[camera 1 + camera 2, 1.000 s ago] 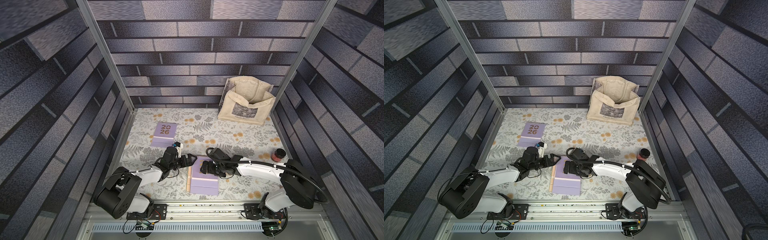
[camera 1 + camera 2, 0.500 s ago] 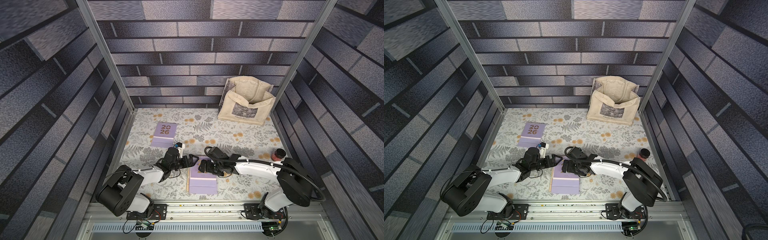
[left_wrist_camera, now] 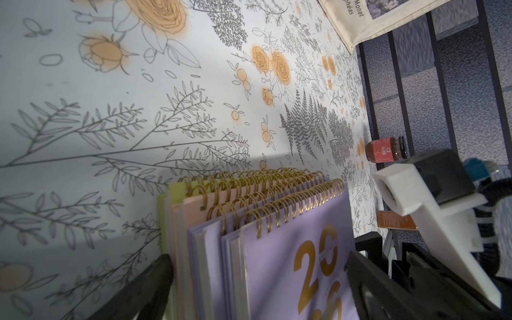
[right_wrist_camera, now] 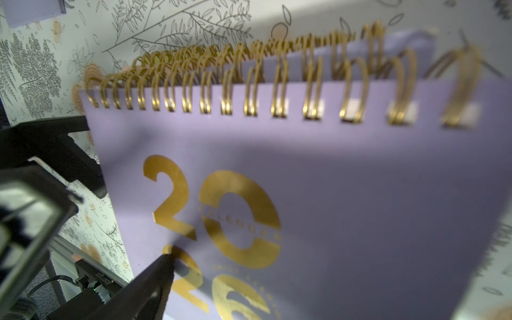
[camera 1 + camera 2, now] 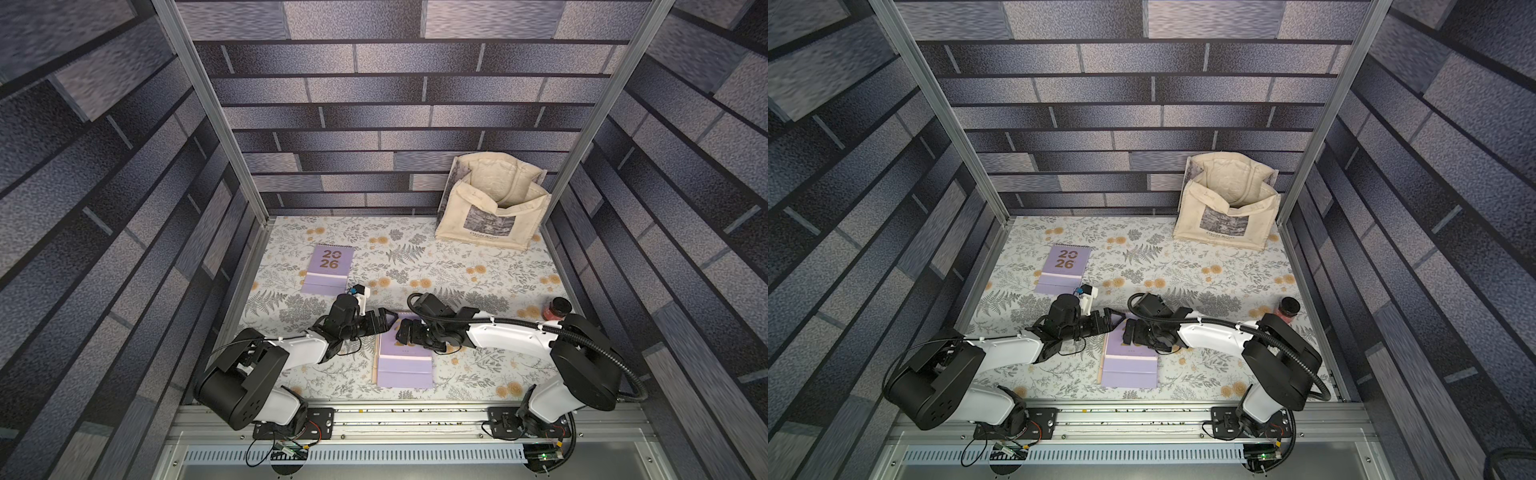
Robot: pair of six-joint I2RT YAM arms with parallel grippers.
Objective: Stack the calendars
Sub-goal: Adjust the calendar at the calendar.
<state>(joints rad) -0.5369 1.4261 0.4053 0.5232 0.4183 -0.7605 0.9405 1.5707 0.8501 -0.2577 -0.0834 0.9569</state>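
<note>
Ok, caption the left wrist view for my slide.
Four stacked spiral-bound calendars, lavender on top, on the floral mat, with a red jar beyond.

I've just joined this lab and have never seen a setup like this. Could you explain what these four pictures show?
Two robot arms, the left arm and the right arm, are bolted along the front of a flowered table. Two pictures look down from overhead, side by side and almost alike. The other two come from a small camera on each arm's wrist, very close up.

Near the front of the table lies a stack of spiral-bound 2026 calendars. The left wrist view shows four in it: from the bottom, yellow-green, peach, then two lavender. A fifth, a lavender calendar, lies alone farther back. A cream tote bag and a small jar stand off to the side.

Both arms' jaws are open at the stack's ringed end; nothing is held.
</note>
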